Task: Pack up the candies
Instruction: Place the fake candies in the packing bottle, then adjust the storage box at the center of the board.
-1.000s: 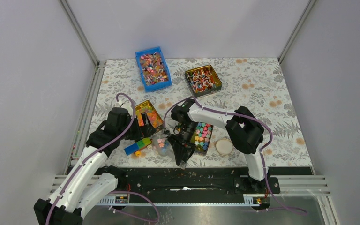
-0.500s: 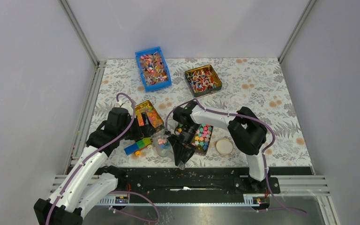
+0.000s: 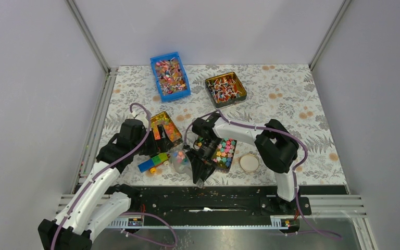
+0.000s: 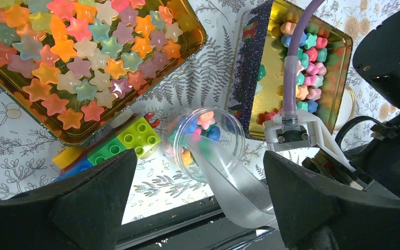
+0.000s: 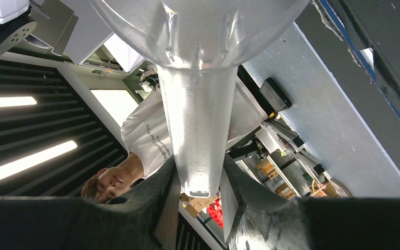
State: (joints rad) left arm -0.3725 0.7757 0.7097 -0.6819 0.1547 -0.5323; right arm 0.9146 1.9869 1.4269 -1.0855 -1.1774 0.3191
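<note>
The floral-patterned bench (image 3: 302,104) carries a blue bin (image 3: 153,73) and a dark tin (image 3: 208,87) at its far side, both filled with twisted-wrapper sweets. Nearer the arms, a gold tin (image 4: 197,37) holds translucent star gummies. Just right of it stands a second gold-lined tin (image 4: 242,78), where most of the candies (image 4: 307,57) lie in pink, green, blue and orange.

The left tool (image 4: 199,155) stands with its fingers spread wide and nothing between them, facing down over the space between the two tins. The right tool (image 5: 198,179) is clamped on the handle of a clear plastic scoop (image 4: 229,177). The scoop's round bowl sits low over the bench between the candy tin and a row of toy building bricks (image 4: 130,138), with a few candies inside it. A small round lid (image 3: 249,162) lies right of the candy tin.
</note>
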